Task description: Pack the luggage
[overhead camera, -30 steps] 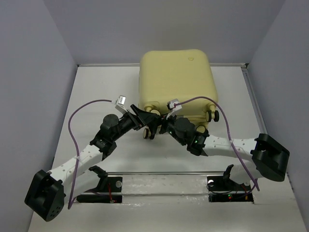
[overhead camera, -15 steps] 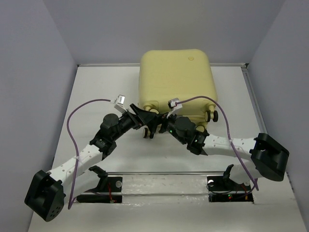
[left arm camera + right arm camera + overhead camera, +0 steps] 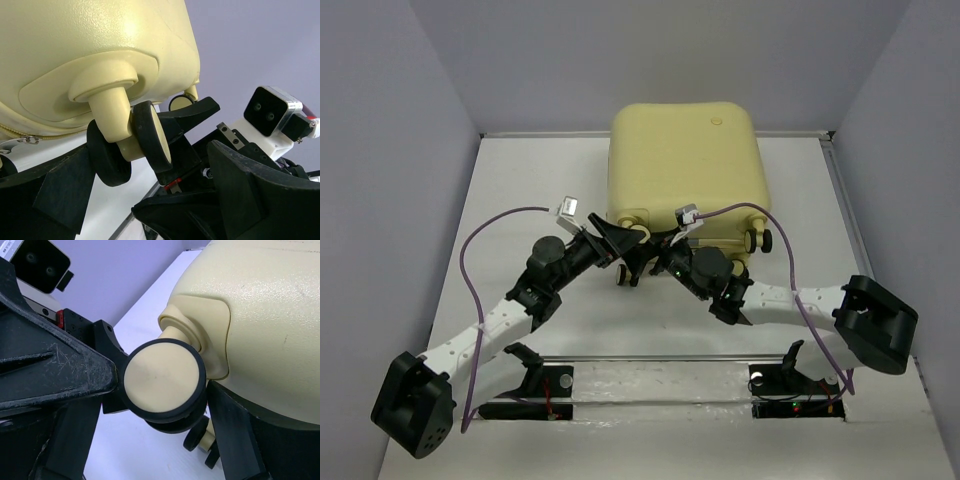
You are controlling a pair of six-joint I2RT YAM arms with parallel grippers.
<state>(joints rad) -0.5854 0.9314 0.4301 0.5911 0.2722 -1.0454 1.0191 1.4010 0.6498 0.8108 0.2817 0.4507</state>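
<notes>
The luggage (image 3: 685, 165), a pale-yellow hard-shell suitcase, lies closed at the back of the table, wheels toward the arms. Both grippers meet at its near-left wheel (image 3: 632, 262). My left gripper (image 3: 620, 248) is open, and that black-and-yellow double wheel (image 3: 132, 142) hangs between its wide-set fingers (image 3: 55, 192). My right gripper (image 3: 658, 258) is open too. The same wheel (image 3: 165, 380) sits between its jaws, the shell (image 3: 270, 320) just above. The lining and whatever is inside are hidden.
The suitcase's near-right wheel (image 3: 760, 240) juts toward the front. Purple cables (image 3: 470, 270) loop over each arm. A metal rail (image 3: 660, 358) and the arm bases cross the near edge. Grey walls close in the white table (image 3: 520, 190) on three sides.
Both grippers have opened wider around the wheel. The right wrist has drawn slightly back to the right; the suitcase has stayed put.
</notes>
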